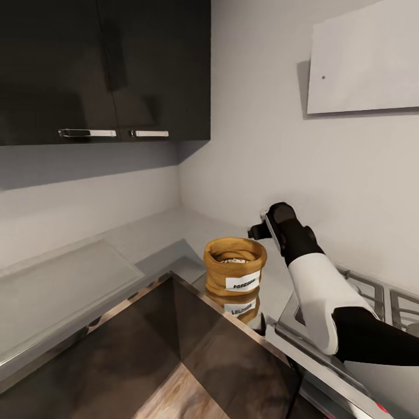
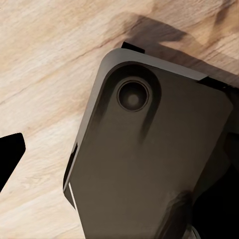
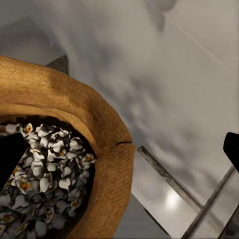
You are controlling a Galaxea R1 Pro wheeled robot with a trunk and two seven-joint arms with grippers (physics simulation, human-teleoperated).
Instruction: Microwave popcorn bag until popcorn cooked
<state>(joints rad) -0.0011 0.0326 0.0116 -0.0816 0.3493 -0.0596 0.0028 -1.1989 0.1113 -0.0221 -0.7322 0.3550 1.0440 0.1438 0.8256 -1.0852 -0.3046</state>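
1. One popcorn bag [image 1: 235,266] stands upright on the grey table [image 1: 145,235], mouth up, near the corner of the room, with its mirror image showing on the shiny surface below it.
2. Its white label [image 1: 242,283] faces the camera; the writing is too blurred to read letter by letter.
3. Inside the rolled rim lies one heap of popcorn [image 3: 45,184], pale pieces with orange flecks.
4. One right hand [image 1: 256,231] hovers at about 1 o'clock from the bag, just above its rim. In the right wrist view, two dark fingertips [image 3: 11,158] stand wide apart, one over the popcorn, the other beyond the rim.
5. The stove [image 1: 372,297] lies at 3 o'clock from the bag.
6. Farther off, at 11 o'clock, hang dark wall cabinets with two metal handles [image 1: 87,133].
7. The left wrist view shows wooden floor [image 2: 45,74] and a dark robot part; whether the left hand is wide or narrow cannot be told.
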